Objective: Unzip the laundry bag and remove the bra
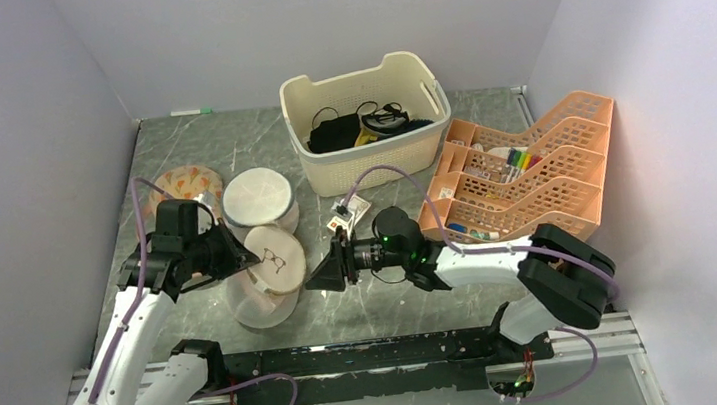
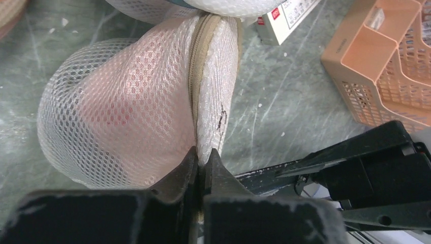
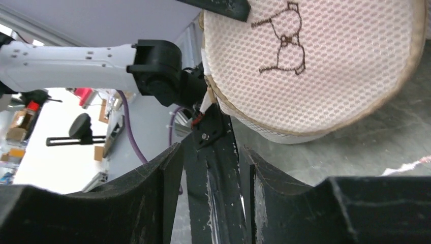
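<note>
The laundry bag point(image 1: 265, 291) lies on its side at the table's near left, its beige face with the black glasses-like mark point(image 1: 277, 262) turned toward the right arm. My left gripper point(image 1: 243, 258) is shut on the bag's rim point(image 2: 209, 137) beside the beige zipper point(image 2: 195, 66), which looks closed. Something pink point(image 2: 127, 96), probably the bra, shows through the mesh. My right gripper point(image 1: 318, 270) is open and empty, a short way right of the beige face point(image 3: 325, 76) and not touching it. Its fingers point(image 3: 167, 168) frame a black bar.
A plain white round mesh bag point(image 1: 259, 199) and a patterned round one point(image 1: 184, 188) lie behind the laundry bag. A cream basket point(image 1: 331, 170) holding dark clothes stands at the back. An orange desk organizer point(image 1: 533, 179) is at the right, and a small card point(image 1: 351, 212) lies in the middle.
</note>
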Tool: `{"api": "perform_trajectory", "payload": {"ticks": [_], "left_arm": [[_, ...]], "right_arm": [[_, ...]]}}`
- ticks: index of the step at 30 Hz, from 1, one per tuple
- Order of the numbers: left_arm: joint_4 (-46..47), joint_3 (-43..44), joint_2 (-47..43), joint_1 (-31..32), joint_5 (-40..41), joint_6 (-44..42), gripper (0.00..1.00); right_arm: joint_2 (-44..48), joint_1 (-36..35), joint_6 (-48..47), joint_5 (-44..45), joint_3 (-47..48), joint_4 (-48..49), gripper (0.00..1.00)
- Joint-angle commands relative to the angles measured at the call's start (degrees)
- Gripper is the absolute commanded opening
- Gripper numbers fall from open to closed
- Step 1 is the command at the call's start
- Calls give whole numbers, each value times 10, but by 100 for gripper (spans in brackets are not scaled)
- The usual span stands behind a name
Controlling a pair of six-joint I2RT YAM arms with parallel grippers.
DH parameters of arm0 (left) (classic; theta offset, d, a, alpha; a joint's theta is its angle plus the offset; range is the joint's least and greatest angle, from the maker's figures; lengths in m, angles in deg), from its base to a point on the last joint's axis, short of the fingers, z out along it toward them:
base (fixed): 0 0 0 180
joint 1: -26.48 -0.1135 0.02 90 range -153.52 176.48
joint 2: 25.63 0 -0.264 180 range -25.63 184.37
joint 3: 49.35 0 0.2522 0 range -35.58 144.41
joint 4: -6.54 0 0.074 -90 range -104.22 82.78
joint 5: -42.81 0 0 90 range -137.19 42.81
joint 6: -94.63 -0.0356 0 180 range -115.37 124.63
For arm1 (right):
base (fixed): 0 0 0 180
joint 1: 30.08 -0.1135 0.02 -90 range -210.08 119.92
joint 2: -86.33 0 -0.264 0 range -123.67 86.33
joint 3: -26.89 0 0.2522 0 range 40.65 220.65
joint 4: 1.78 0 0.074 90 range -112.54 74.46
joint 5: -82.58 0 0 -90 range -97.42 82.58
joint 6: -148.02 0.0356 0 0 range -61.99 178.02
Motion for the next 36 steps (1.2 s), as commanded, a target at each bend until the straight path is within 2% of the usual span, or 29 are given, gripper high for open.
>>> {"api": "perform_trajectory", "payload": {"ticks": [1,7,12,17,27,36], "left_arm": [[27,4,-5,-4,-52,0,7],[34,-2,-15,-4,-65,35,7],[41,-23,-36,-4,-69,101,7],[58,-48,-60,-4,-74,148,7],[56,-45,-50,-4,-82,150,7],[66,-47,-48,-4,-92,154,7]], "right_arm": [[-25,-4,74,-2,4,120,44],[-77,-24,120,-21,8,201,40],[-103,-62,92,5,38,166,40],[-104,-71,70,30,47,128,34],[-83,-72,38,77,44,66,28],[-82,-87,51,71,28,94,24]]}}
